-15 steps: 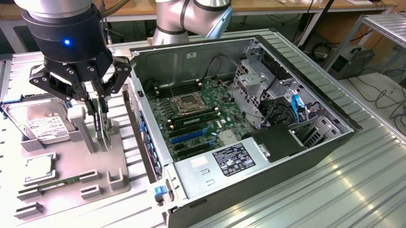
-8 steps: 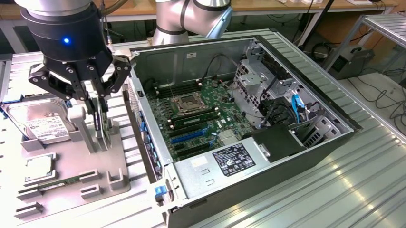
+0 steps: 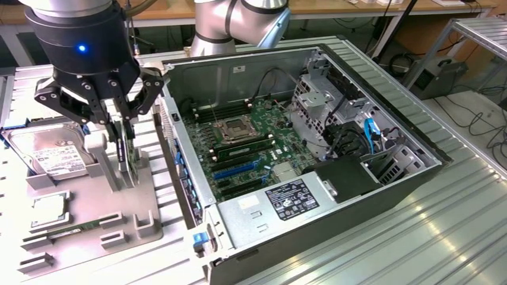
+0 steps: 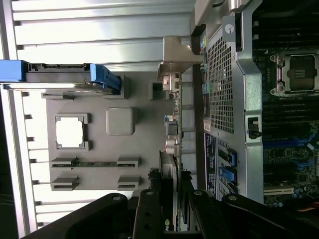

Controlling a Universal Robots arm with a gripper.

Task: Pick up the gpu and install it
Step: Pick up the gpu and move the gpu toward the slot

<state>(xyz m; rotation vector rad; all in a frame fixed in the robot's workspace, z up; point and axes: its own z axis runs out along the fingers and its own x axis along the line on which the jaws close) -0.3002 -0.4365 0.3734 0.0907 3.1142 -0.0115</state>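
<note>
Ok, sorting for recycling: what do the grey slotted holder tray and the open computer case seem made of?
Grey slotted holder tray: matte, even grey, moulded-looking blocks; likely plastic. Open computer case: dull silver sheen, folded edges, perforated rear panel; probably bare sheet steel.

Table (image 3: pixel 428 237) is ribbed bare metal, pretty shiny. Parts tray (image 3: pixel 146 228) is matt grey plastic, smooth. Case (image 3: pixel 210 74) is dull sheet metal. Hard drive (image 3: pixel 44 151) has a glossy metal top with a paper label, and the gpu (image 4: pixel 174 132) ends in silvery metal.

Arm (image 3: pixel 234 22) bent over, wrist (image 3: pixel 79 37) pointing straight down, gripper (image 3: pixel 121 141) low, both fingers (image 4: pixel 148 214) pinched on the gpu (image 3: pixel 127 167).
</note>
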